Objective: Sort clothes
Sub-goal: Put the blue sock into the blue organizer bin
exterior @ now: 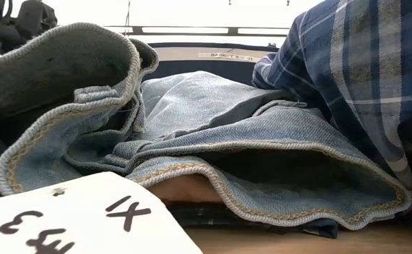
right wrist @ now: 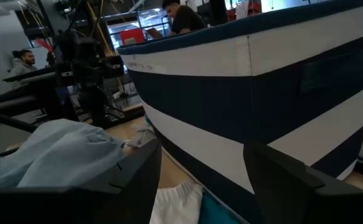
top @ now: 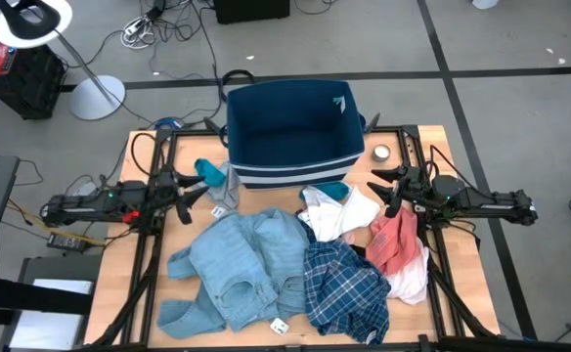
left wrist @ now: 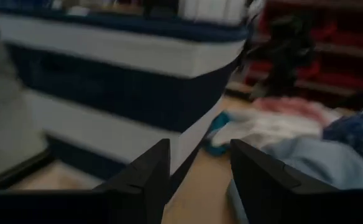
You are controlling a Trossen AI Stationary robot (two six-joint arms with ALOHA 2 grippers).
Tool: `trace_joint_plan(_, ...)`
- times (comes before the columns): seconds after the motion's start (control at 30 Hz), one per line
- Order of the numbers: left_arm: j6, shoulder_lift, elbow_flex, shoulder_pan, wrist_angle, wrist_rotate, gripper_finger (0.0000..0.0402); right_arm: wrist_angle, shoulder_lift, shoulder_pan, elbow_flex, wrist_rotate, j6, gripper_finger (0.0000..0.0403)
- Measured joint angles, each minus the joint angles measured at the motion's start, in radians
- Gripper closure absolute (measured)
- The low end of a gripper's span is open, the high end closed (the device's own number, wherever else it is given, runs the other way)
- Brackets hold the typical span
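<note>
From my station, the navy bin [top: 290, 132] with white stripes sits at the far middle of the worktop [top: 119, 284], and looking down into it I see only its dark floor; no garment lies inside. A teal piece [top: 331, 190] lies against the bin's near wall, partly under a white garment [top: 344, 210].

The clothes are heaped on the near half of the worktop. The light blue denim [top: 232, 269] spreads over the middle and left, with a paper tag [top: 279, 326] at its near edge. The navy-white plaid shirt [top: 344, 284] lies just right of it, touching it. A salmon-red item [top: 395, 240] rests on the right side over a pale pink piece [top: 413, 279]. A small grey and teal bundle [top: 212, 181] sits beside the bin's left near corner.

My left gripper [top: 190, 194] hovers at the left of the bin, near that bundle. Its fingers [left wrist: 147, 174] stand moderately apart with nothing between them, pointing at the bin's striped corner [left wrist: 188, 106].

My right gripper [top: 388, 191] hangs by the bin's right near corner, just above the white garment and the salmon-red item. Its fingers [right wrist: 138, 174] are spread wide and carry nothing; the bin wall [right wrist: 262, 93] fills the space ahead of them.

In the low view, denim folds [exterior: 213, 134] and plaid [exterior: 361, 77] block most of the scene.
</note>
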Motion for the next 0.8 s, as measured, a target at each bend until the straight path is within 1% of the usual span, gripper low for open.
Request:
trace_joint_plan(0.07, -0.062, 0.039, 0.063, 0.001, -0.107, -0.043, 0.0229, 0.000, 0.000, 0.000, 0.000, 0.000, 0.000, 0.0172)
trace_joint_plan(0.13, -0.106, 0.091, 0.116, 0.005, -0.187, -0.063, 0.0229, 0.000, 0.000, 0.000, 0.000, 0.000, 0.000, 0.0172)
trace_joint_plan(0.37, -0.145, 0.333, 0.229, 0.054, -0.260, -0.058, 0.0229, 0.000, 0.000, 0.000, 0.000, 0.000, 0.000, 0.0172)
trace_joint_plan(0.53, -0.132, 0.513, 0.298, 0.136, -0.337, -0.030, 0.0229, 0.000, 0.000, 0.000, 0.000, 0.000, 0.000, 0.0172)
trace_joint_plan(0.6, -0.108, 0.560, 0.309, 0.187, -0.337, 0.008, 0.0229, 0.000, 0.000, 0.000, 0.000, 0.000, 0.000, 0.0172)
trace_joint_plan(0.73, -0.045, 0.614, 0.310, 0.314, -0.303, 0.168, 0.0229, 0.000, 0.000, 0.000, 0.000, 0.000, 0.000, 0.0172)
trace_joint_plan(0.8, -0.018, 0.641, 0.310, 0.376, -0.290, 0.231, 0.0229, 0.000, 0.000, 0.000, 0.000, 0.000, 0.000, 0.0172)
